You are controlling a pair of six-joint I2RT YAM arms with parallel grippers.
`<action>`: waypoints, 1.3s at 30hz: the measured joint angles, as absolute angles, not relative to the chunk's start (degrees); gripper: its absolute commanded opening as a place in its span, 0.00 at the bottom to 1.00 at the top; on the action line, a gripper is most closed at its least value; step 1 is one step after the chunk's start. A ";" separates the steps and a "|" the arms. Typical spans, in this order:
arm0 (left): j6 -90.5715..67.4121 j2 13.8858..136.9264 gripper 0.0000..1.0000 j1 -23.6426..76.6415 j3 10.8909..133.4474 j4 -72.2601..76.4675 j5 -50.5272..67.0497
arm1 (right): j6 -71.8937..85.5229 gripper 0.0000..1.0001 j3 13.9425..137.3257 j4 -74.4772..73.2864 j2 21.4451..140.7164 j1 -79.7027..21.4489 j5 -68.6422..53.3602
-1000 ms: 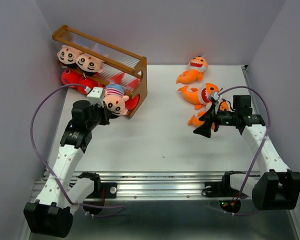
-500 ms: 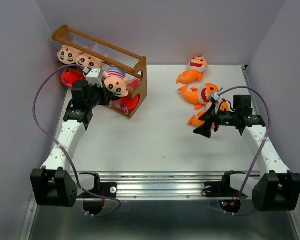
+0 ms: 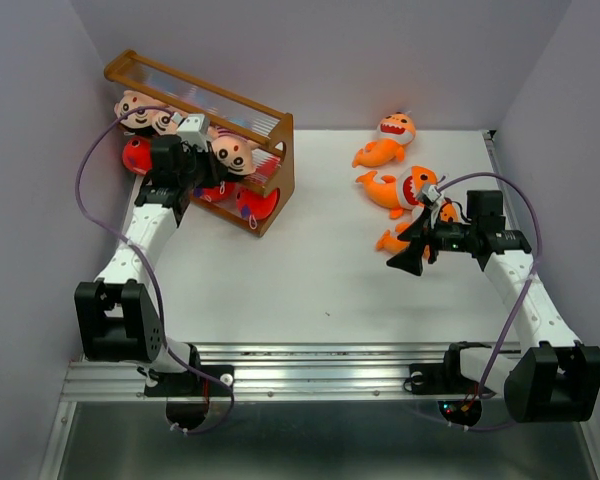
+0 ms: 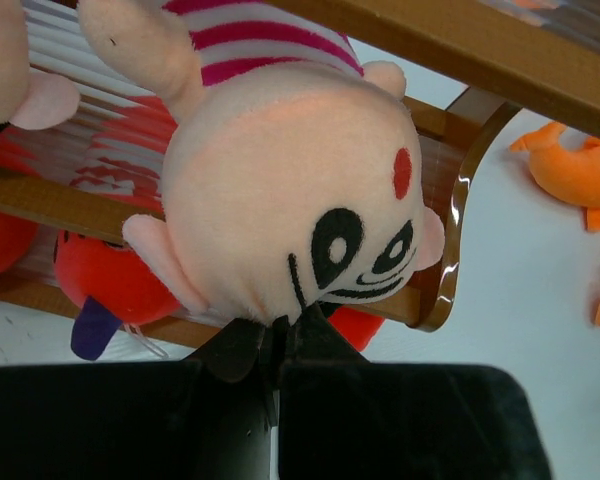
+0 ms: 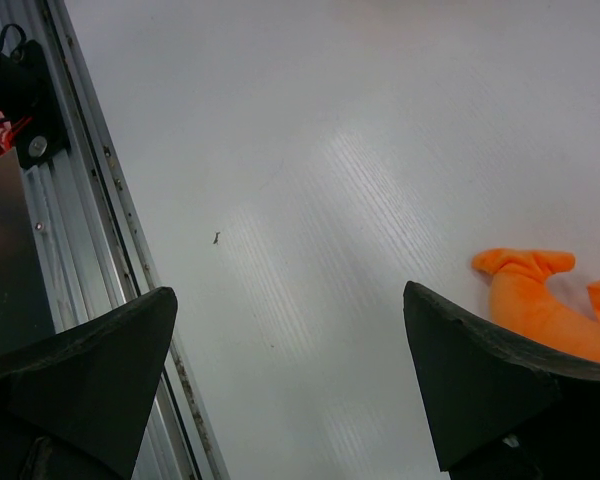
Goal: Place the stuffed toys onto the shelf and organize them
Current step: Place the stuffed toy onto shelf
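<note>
Clamped shut with the left gripper (image 4: 277,335) on the crown of a striped-shirt boy (image 4: 300,200), head poking out over the front of the shelf (image 3: 281,150), striped body laid in on the pale slats. Beside it two more boys (image 3: 137,108) on the same tier, red sharks (image 3: 255,203) on the tier below. Over on the other side, gaping wide and empty with the right gripper (image 5: 290,295), hovering above the white table (image 3: 310,270), just beside the nearest of three orange sharks (image 3: 405,190), well apart from the shelf.
</note>
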State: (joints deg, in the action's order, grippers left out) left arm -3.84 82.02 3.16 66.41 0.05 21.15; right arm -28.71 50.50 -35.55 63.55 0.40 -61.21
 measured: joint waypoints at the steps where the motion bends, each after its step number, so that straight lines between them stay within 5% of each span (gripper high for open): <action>1: -3.84 82.94 0.00 2.98 67.33 0.14 21.28 | -28.71 1.00 50.50 -35.53 63.57 0.40 -61.21; 12: -3.95 89.43 0.02 2.11 72.01 0.73 21.41 | -28.86 1.00 50.50 -35.55 64.01 0.40 -60.82; 23: -4.80 92.14 0.29 1.74 74.41 0.86 21.43 | -29.39 1.00 50.50 -35.55 64.45 0.40 -60.14; 35: -4.49 92.14 0.32 0.89 75.02 -0.60 21.52 | -29.76 1.00 49.98 -35.53 65.08 0.40 -59.24; 39: -4.05 92.14 0.45 0.73 75.05 -1.19 21.69 | -29.78 1.00 49.98 -35.53 65.30 0.40 -58.98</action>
State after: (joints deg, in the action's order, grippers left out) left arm -4.05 92.14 0.73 75.05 -1.19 21.69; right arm -29.78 49.98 -35.53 65.30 0.40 -58.98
